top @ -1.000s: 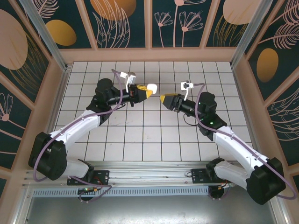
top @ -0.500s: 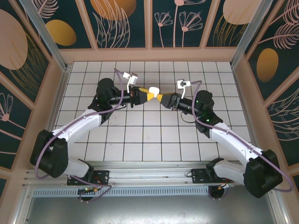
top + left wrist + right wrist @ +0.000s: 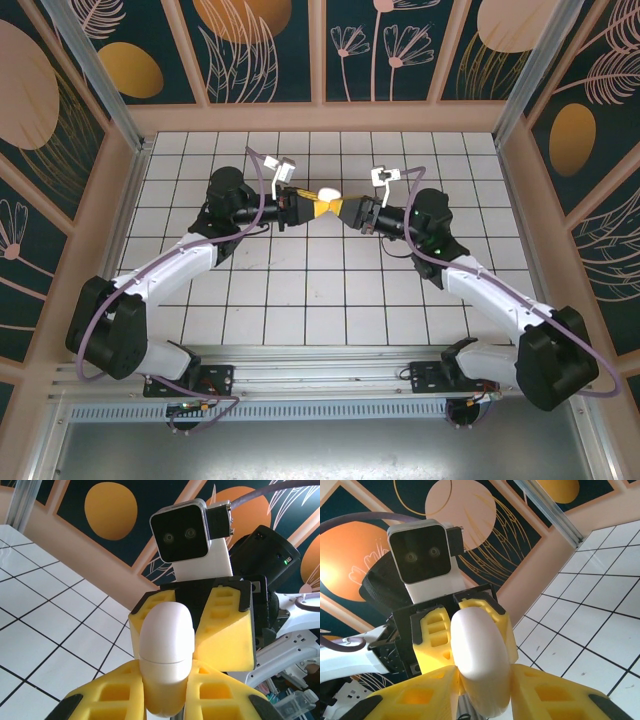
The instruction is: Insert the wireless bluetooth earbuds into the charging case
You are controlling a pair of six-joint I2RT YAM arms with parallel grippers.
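Meeting tip to tip above the middle of the white tiled table (image 3: 300,300), the left gripper (image 3: 316,205) and the right gripper (image 3: 349,211) share one object: the white, egg-shaped charging case (image 3: 327,194), lifted off the tiles between them.

In the left wrist view, the left gripper's yellow fingers (image 3: 100,700) are clamped tight on the case's lower half, just below a thin seam that rings the shell; the lid looks shut. Beyond it, the right gripper's yellow fingers flank the rounded upper half, one on each side.

In the right wrist view, the right gripper's own fingers (image 3: 415,695) press against both sides of the case, closed around that end.

Each view looks straight at the opposite arm's hardware: the right arm's wrist camera (image 3: 182,532), a grey box with a dark two-lens face, and the left arm's wrist camera (image 3: 425,555), of the same build.

Dark wall panels (image 3: 260,40) painted with orange discs and leaf outlines ring the table. A clear bottle (image 3: 300,705) sits low at the right edge of the left wrist view, any print on it too blurred to read.
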